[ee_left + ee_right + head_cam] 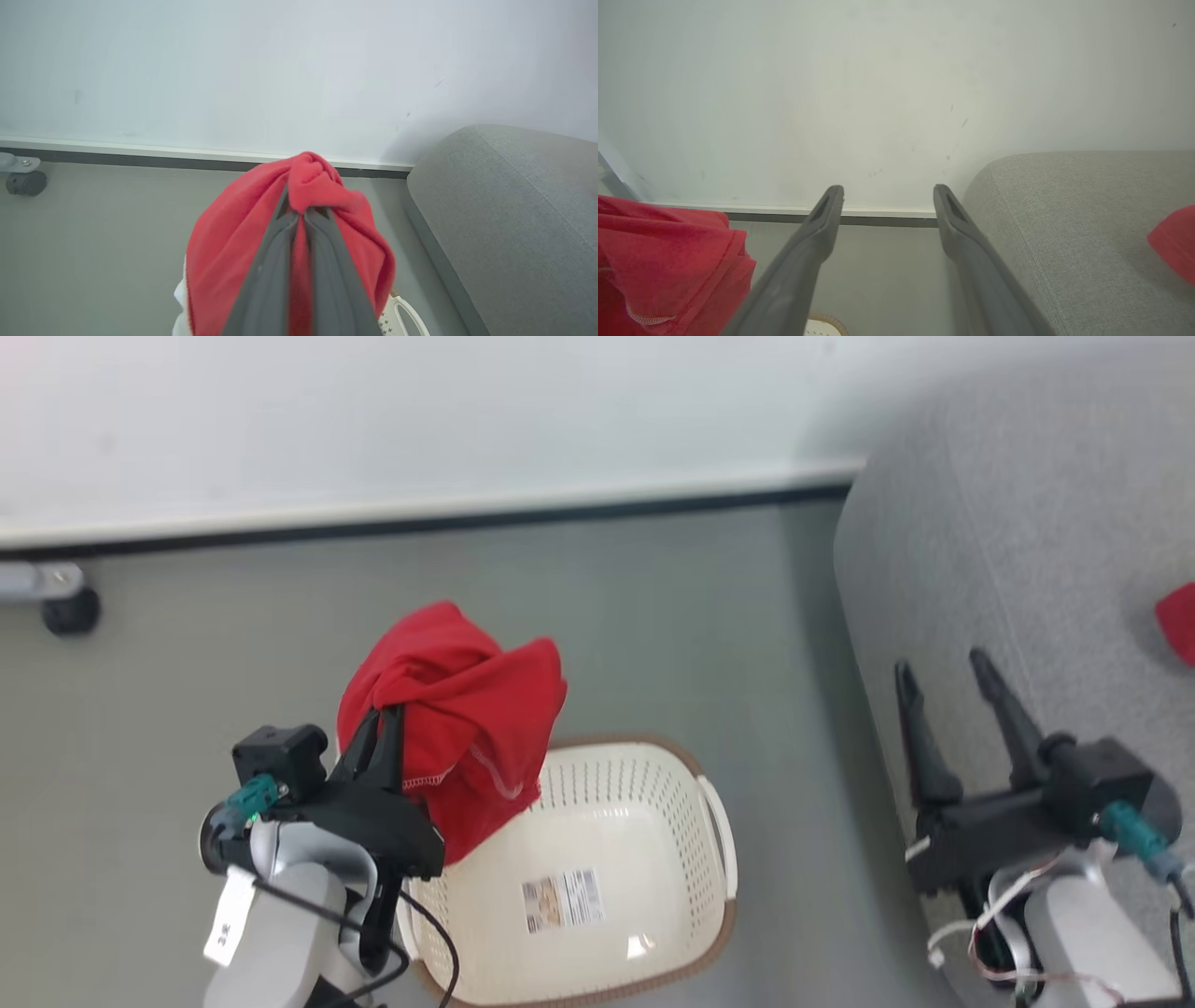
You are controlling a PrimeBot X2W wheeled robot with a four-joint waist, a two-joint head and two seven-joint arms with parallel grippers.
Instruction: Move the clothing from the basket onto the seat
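My left gripper [387, 719] is shut on a bunched red piece of clothing [467, 728], which hangs above the far left rim of the cream basket [653, 784]. The left wrist view has the red clothing [224, 252] draped over both fingers [266, 280], pinched at the tips. The basket's inside looks bare apart from a barcode sticker [562, 900]. My right gripper [943, 677] stands open over the edge of the grey seat [1027, 523], nothing between its fingers [812, 242]. Another red piece of clothing [1178, 621] lies on the seat [1064, 224] at the far right.
Grey floor [653, 616] spreads between basket and seat. A white wall with a dark baseboard [420, 518] runs along the back. A black caster wheel [70, 611] sits at the far left by the wall.
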